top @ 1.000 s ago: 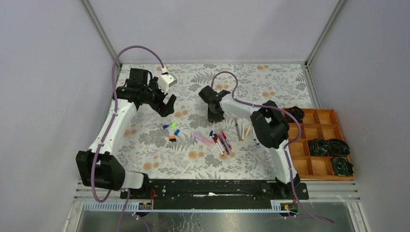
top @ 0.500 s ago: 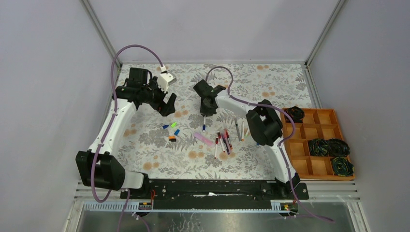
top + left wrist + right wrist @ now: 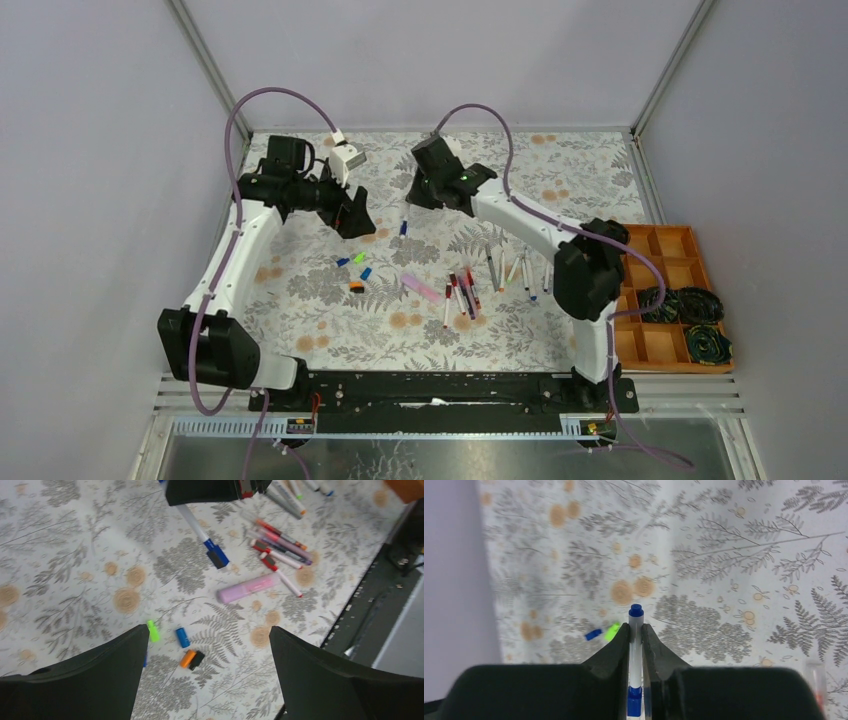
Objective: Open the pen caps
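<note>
My right gripper [image 3: 408, 208] [image 3: 636, 627] is shut on a white-barrelled pen [image 3: 636, 655] with blue at both ends. It holds the pen above the mat, and the pen's lower end [image 3: 403, 229] hangs just right of my left gripper [image 3: 352, 218]. The left gripper [image 3: 209, 630] is open and empty, above loose pen caps: green [image 3: 153, 630], blue [image 3: 182, 637], orange [image 3: 188, 658] and black [image 3: 198, 660]. The held pen [image 3: 197, 527] shows in the left wrist view under the right gripper [image 3: 210, 490]. Several more pens [image 3: 462, 295] lie mid-table.
A pink highlighter [image 3: 422, 288] lies beside the pen pile. More pens [image 3: 515, 270] lie to the right. An orange compartment tray [image 3: 668, 240] with black coiled items stands at the right edge. The black rail [image 3: 440, 385] runs along the near edge.
My right gripper has lifted the blue pen from the pile and carried it back and to the left, toward the left gripper. The left gripper stayed open and shifted only slightly.
</note>
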Controlling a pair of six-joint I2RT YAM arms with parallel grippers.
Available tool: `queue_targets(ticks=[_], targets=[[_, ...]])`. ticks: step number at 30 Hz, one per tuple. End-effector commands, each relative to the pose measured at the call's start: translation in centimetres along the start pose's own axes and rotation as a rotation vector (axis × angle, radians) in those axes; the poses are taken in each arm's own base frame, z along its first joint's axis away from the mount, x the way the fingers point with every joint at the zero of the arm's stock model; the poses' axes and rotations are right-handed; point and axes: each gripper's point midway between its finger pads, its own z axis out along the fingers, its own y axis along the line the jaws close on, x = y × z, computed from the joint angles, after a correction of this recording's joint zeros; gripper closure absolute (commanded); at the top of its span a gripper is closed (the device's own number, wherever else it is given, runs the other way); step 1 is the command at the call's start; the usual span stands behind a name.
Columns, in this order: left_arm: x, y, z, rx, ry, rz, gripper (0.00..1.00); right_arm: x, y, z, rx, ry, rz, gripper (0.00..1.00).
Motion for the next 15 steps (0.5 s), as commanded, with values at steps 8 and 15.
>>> queue_targets(ticks=[8,15], targets=[[-1.9,-6.2,2.0,0.315,-0.045,-0.095,0.02,-5.1,5.4,-9.0,-0.313,-0.226,0.220,1.00],[-2.7,-6.2,3.2,0.326,-0.064,-0.121,0.14,-5.5,6.4,-11.7,-0.390,-0.270,0.265,1.00]])
